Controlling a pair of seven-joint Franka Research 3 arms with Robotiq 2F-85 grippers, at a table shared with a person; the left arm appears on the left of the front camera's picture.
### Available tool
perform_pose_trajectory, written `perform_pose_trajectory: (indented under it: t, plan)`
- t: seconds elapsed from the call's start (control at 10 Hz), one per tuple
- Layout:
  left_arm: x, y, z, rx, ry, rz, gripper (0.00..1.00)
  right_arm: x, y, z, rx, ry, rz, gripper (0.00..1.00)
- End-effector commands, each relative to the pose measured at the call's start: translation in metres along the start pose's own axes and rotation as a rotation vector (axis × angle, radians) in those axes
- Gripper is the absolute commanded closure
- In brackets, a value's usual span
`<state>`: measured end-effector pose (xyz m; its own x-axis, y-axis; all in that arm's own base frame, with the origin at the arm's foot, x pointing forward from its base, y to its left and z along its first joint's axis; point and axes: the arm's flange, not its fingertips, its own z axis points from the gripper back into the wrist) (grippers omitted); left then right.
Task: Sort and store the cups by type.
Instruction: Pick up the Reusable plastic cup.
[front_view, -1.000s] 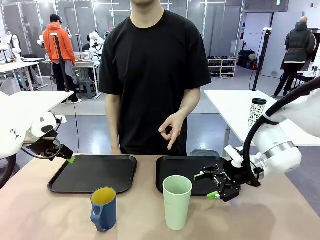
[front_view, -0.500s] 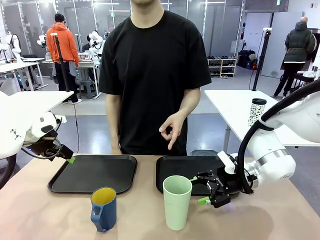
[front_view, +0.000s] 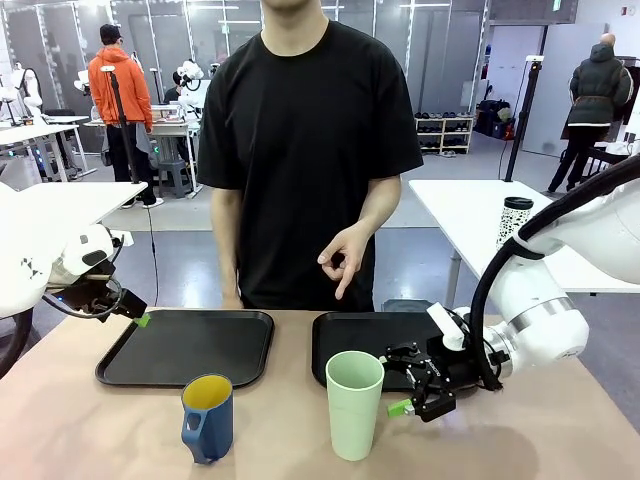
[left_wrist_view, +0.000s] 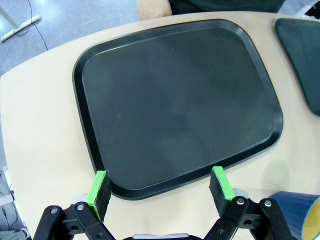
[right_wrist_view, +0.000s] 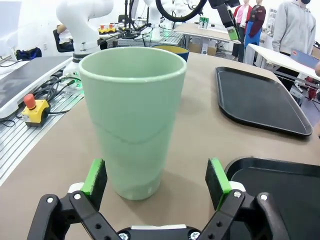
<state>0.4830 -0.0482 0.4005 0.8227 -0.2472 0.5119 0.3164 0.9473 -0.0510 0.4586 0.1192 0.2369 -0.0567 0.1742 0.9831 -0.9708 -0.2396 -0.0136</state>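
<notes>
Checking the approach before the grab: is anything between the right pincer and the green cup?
Nothing visible does. The right pincer, open, faces the green cup directly, with only bare tabletop between them.

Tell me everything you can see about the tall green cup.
The tall green cup is a pale mint tumbler without a handle, plastic by its look, narrowing toward the base. It stands upright on the tan table, in front of the right-hand black tray. The open right gripper is close beside it, not touching.
</notes>
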Motion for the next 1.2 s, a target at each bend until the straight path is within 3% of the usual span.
perform_pose_trajectory:
  t: [0.0, 1.1]
  plan:
    - [0.001, 0.0, 0.001, 0.0, -0.002, -0.002, 0.0, -0.02, 0.026, -0.014, -0.011, 0.002, 0.048, 0.0]
    - [0.001, 0.0, 0.001, 0.0, -0.002, -0.002, 0.0, -0.035, 0.021, -0.042, 0.084, -0.066, 0.033, 0.0]
